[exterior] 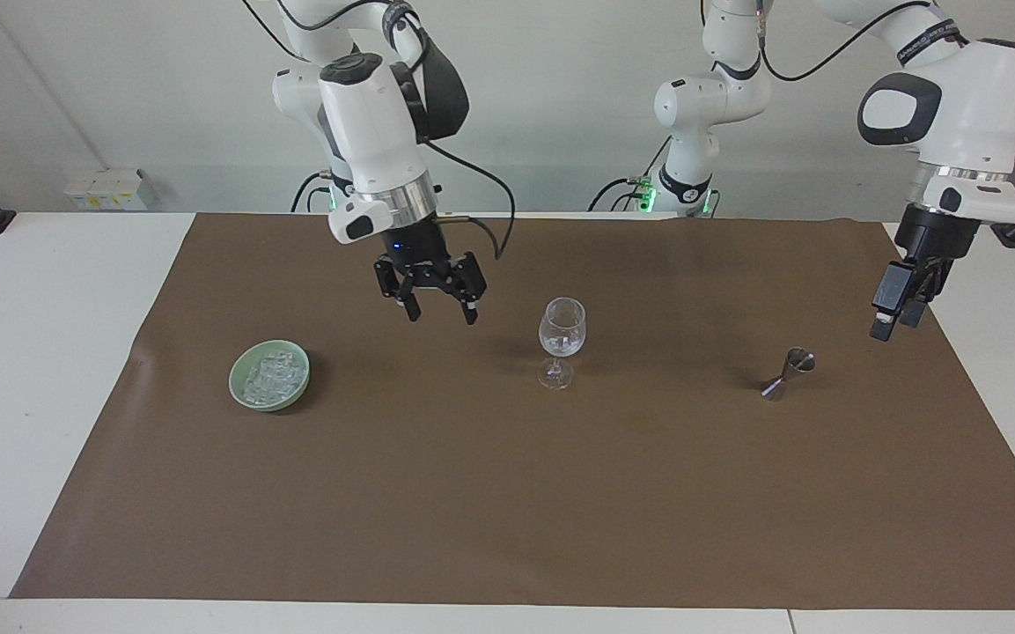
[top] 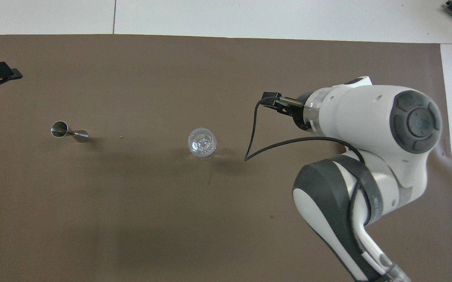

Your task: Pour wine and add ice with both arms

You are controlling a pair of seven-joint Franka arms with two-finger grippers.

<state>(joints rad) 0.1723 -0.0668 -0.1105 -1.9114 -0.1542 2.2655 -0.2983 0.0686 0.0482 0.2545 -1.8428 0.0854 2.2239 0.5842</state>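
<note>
A clear stemmed glass point(exterior: 562, 339) stands mid-mat, and clear ice point(top: 202, 143) shows inside its bowl. More ice point(exterior: 271, 377) fills the pale green bowl point(exterior: 241, 394) toward the right arm's end; my right arm hides this bowl in the overhead view. My right gripper point(exterior: 441, 315) hangs open and empty over bare mat between the bowl and the glass. A steel jigger point(exterior: 787, 372) stands upright toward the left arm's end. My left gripper point(exterior: 893, 324) hovers open over the mat's edge beside the jigger, holding nothing. No wine is in view.
The brown mat point(exterior: 507, 511) covers most of the white table point(exterior: 40, 352). A loose black cable point(top: 257, 137) loops from my right wrist above the mat beside the glass.
</note>
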